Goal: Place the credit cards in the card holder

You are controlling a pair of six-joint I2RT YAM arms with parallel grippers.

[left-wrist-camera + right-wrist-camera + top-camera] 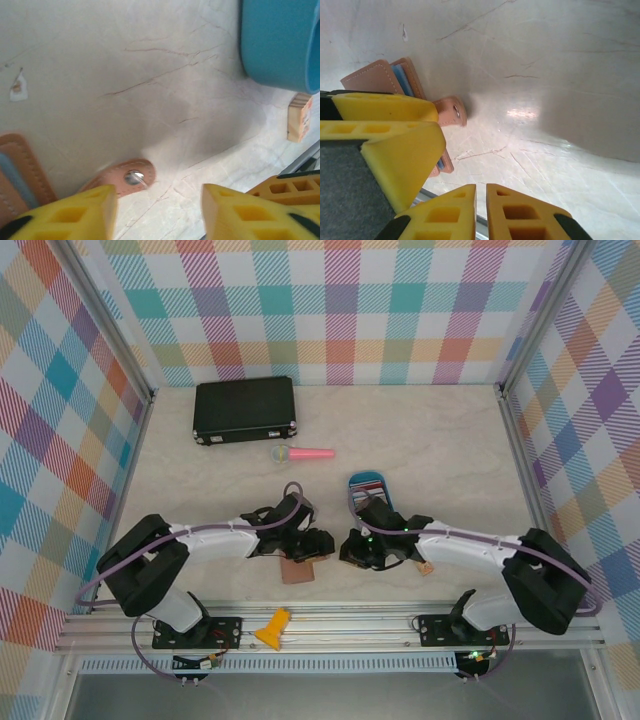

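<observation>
The pinkish-brown card holder (297, 570) lies flat near the table's front edge, and its snap tab (127, 177) sticks out toward the middle. My left gripper (318, 543) hovers just above and to the right of it, open, with bare table between its yellow fingers (75, 215). My right gripper (350, 550) faces it from the right; its fingers (450, 212) stand almost together with a thin slit and nothing between them. The holder's grey-blue inner side (402, 80) shows in the right wrist view. Credit cards (367, 487) lie in the blue tray (352, 480) behind the right gripper.
A black case (245, 410) sits at the back left, with a pink stick-like object (303, 453) in front of it. A small wooden block (426, 568) lies by the right arm. An orange tag (273, 628) rests on the front rail.
</observation>
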